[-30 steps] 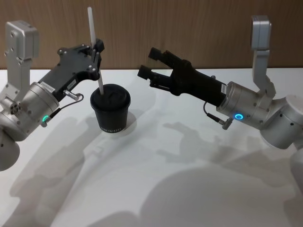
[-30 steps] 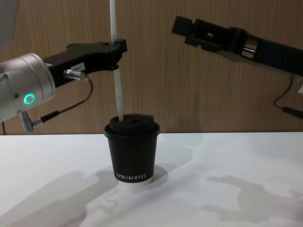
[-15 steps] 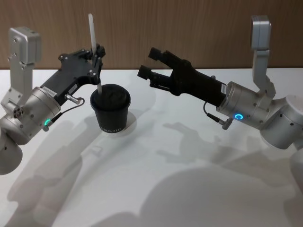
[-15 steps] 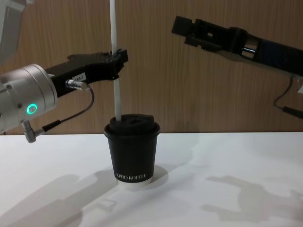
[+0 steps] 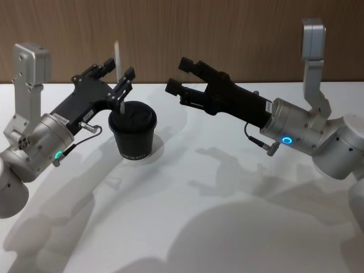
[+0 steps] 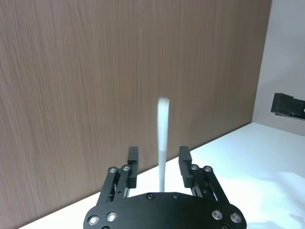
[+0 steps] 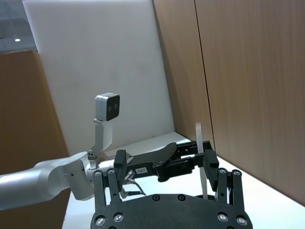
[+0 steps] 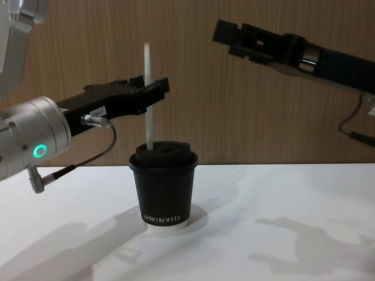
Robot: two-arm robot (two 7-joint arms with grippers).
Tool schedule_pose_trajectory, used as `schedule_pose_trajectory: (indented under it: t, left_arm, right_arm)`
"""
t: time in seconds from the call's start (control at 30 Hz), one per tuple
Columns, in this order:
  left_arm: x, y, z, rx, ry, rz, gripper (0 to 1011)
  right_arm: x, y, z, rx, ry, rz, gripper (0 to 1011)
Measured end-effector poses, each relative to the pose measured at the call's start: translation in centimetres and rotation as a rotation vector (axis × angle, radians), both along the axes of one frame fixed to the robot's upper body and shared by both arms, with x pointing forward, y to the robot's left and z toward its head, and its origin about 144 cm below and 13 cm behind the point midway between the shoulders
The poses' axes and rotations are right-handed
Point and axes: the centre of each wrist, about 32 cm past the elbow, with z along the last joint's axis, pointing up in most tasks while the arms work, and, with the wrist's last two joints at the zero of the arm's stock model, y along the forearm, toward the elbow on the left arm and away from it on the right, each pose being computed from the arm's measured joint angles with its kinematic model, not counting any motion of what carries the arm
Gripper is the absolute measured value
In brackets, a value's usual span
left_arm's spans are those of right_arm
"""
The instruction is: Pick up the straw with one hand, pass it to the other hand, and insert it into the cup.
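The white straw [image 5: 119, 68] stands nearly upright with its lower end in the lid of the black cup [image 5: 132, 133]. From the side, the straw [image 8: 147, 93] rises well above the cup [image 8: 163, 187]. My left gripper [image 5: 118, 70] is open around the straw just above the lid, with a gap on each side. In the left wrist view the straw [image 6: 163, 143] stands between the spread fingers [image 6: 132, 157]. My right gripper [image 5: 177, 74] hangs open and holding nothing in the air to the right of the cup, higher than the lid [image 8: 222, 30].
The cup stands on a white table [image 5: 199, 199] with a wooden wall [image 5: 227, 28] behind it. The right wrist view looks across at my left gripper [image 7: 167, 160] and the straw [image 7: 199, 138]. Bare table lies in front and to the right.
My left gripper has opened and let go of the straw, which has slid down deeper into the cup. The left arm has sunk a little. The right arm has not moved.
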Motion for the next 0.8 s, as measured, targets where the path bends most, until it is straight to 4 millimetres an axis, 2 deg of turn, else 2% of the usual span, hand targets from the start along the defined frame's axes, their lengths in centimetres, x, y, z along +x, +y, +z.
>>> schedule_pose_trajectory:
  t: [0.1, 0.23, 0.47, 0.6, 0.8]
  left_arm:
    - [-0.2, 0.0, -0.2, -0.002, 0.007, 0.001, 582]
    - [-0.7, 0.1, -0.4, -0.005, 0.014, 0.001, 683]
    - [-1.6, 0.2, -0.6, -0.009, 0.022, 0.002, 928]
    - [-2.2, 0.3, -0.6, -0.011, 0.026, 0.004, 1003]
    - [-3.0, 0.5, -0.8, -0.017, 0.031, 0.005, 1003]
  right_arm:
    - [0.0, 0.0, 0.0, 0.000, 0.000, 0.000, 1001]
    - [-0.1, 0.0, 0.0, -0.002, -0.005, -0.001, 1001]
    - [-0.6, -0.2, 0.0, -0.018, -0.022, -0.012, 1001]
    - [-1.1, -0.4, -0.2, -0.032, -0.029, -0.021, 1001]
    - [-1.9, -0.5, -0.5, -0.052, -0.027, -0.033, 1001]
